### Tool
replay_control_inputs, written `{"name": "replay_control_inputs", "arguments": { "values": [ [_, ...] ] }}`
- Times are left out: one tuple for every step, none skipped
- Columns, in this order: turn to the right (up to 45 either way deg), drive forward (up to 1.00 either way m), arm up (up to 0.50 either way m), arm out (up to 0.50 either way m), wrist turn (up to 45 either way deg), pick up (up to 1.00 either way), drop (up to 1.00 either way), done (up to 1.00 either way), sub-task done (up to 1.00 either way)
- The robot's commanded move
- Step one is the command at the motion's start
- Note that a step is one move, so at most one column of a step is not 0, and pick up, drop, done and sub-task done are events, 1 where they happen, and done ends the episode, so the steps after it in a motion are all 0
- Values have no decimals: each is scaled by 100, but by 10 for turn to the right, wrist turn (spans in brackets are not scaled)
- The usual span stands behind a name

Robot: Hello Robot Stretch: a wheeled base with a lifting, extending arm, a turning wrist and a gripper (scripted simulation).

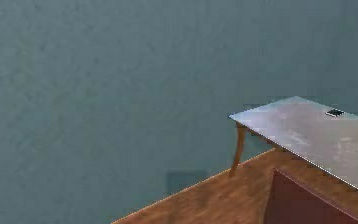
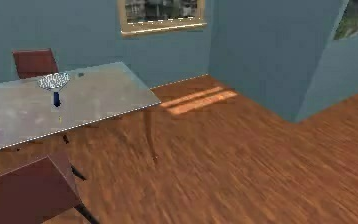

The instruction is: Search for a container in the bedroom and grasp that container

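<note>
Fwd view: worktop point(image 1: 307, 135) at right by teal wall point(image 1: 107, 90), small dark thing point(image 1: 335, 113) on it. Arm side view: worktop point(image 2: 97, 100) at left, whitish meshy blob point(image 2: 54, 80) w/ blue bit point(image 2: 57, 97) just beside it on top, maybe the container, can't tell tho. Pincer grip: can't tell either.

The wall point(image 1: 107, 90) is flat teal. The floor point(image 2: 247, 160) is reddish-brown wood, lined with planks and grain. The tabletop point(image 2: 97, 105) is pale grey and mottled (rather like worn stone), on tan legs point(image 2: 150, 135). The chair point(image 2: 34, 63) is dark maroon. Near the tabletop's far edge are a white speckled thing point(image 2: 54, 81) and a deep blue thing point(image 2: 57, 98). The picture frame point(image 2: 162, 27) is pale gold.
</note>
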Motion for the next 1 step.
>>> {"name": "replay_control_inputs", "arguments": {
  "values": [
    [-450, 0, 0, 0, 0, 0, 0, 0, 0]
  ]
}}
